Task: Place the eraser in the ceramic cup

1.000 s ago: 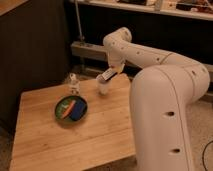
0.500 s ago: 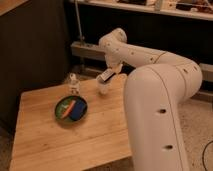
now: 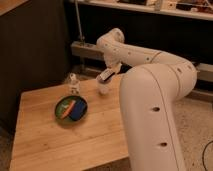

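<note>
My gripper (image 3: 106, 75) is at the back of the wooden table (image 3: 45, 145), just above the ceramic cup (image 3: 103, 89). It is shut on the eraser (image 3: 104, 76), a small white block with a dark end, held tilted over the cup's mouth. The cup is small, off-white and upright near the table's far edge. The eraser is still above the cup, not inside it.
A green plate (image 3: 62, 102) holding a blue slab (image 3: 78, 111) and an orange stick (image 3: 70, 107) lies left of the cup. A small white figure-like bottle (image 3: 74, 84) stands behind the plate. My large white arm (image 3: 155, 110) covers the table's right side. A dark wall and shelf rail are behind.
The gripper with the eraser has stayed over the cup and dropped slightly. The near part of the arm has shifted left in the view.
</note>
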